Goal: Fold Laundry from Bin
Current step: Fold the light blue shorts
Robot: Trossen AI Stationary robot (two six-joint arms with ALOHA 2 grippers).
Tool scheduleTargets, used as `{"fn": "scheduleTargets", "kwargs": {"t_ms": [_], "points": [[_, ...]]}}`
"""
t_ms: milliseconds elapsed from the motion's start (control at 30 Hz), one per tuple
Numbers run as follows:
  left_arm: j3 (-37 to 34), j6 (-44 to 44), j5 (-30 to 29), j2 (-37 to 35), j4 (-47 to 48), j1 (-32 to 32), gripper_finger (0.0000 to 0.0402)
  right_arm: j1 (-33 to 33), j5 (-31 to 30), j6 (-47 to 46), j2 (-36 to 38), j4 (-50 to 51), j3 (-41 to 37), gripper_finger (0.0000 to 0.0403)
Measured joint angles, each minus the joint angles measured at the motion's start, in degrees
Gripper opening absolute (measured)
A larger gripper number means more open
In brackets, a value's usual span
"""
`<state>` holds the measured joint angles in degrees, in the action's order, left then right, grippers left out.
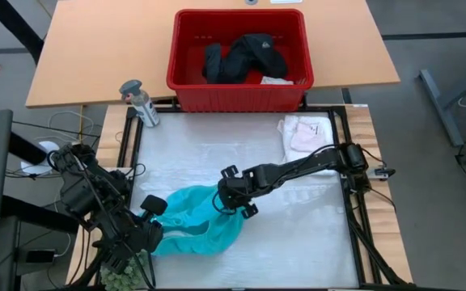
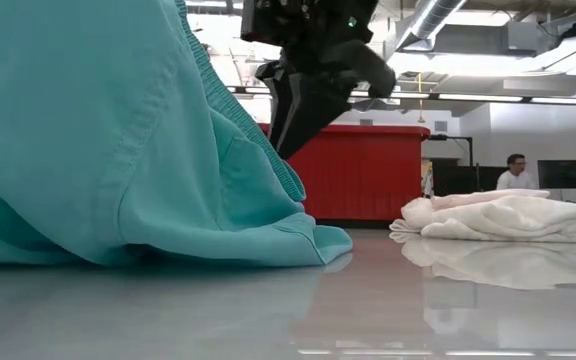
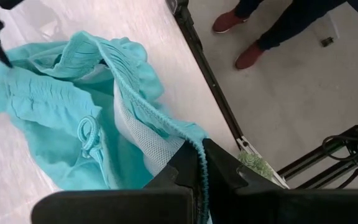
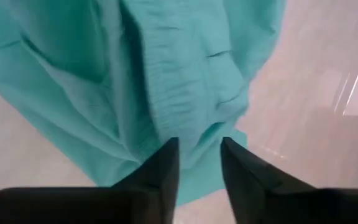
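Nearest the low camera, the turquoise garment (image 2: 118, 150) hangs in a lifted drape whose hem pools on the white desk (image 1: 298, 218). With its elastic waistband, drawstring and mesh lining it looks more like shorts than a shirt.

The left gripper (image 3: 202, 171) has its fingers pinched tight on the waistband edge at the near-left corner of the desk. The right gripper (image 4: 199, 163) is at the garment's far side near mid-desk, its fingers partly apart and empty above the cloth.

The step in hand seems to be spreading this piece flat before folding. To do it well, the right fingers should take a single layer at the opposite waistband corner. Then both arms should draw apart until the fabric is taut, and lower it together so no crease gets trapped.

The red bin (image 1: 239, 61) sits at the desk's far edge with black clothing (image 1: 245, 56) inside; a pale pink-white folded pile (image 1: 306, 133) lies at the far right. The garment's full outline is bunched, and the bin's lower contents are hidden.
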<state>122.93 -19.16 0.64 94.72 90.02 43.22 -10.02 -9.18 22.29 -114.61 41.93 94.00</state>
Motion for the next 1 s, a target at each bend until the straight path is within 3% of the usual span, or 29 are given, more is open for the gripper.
{"fn": "scheduleTargets", "kwargs": {"t_ms": [100, 233, 667, 800, 1000], "points": [[0.0, 0.0, 0.0, 0.0, 0.0, 0.0, 0.0, -0.6, 1.1, -4.2, 0.0, -0.2, 0.0, 0.02], [0.0, 0.0, 0.0, 0.0, 0.0, 0.0, 0.0, -0.9, 1.9, -8.0, 0.6, 0.0, 0.0, 0.0227], [0.0, 0.6, 0.0, 0.0, 0.0, 0.0, 0.0, -0.9, 4.1, -9.9, -0.1, -6.9, -3.5, 0.0218], [0.0, 1.1, 0.0, 0.0, 0.0, 0.0, 0.0, -0.8, 0.9, -9.9, -0.1, -8.5, -3.5, 0.0173], [0.0, 3.4, -1.2, 0.0, 0.0, 0.0, 0.0, 0.7, 1.6, -10.2, 0.0, -9.7, -3.4, 0.0024]]}}
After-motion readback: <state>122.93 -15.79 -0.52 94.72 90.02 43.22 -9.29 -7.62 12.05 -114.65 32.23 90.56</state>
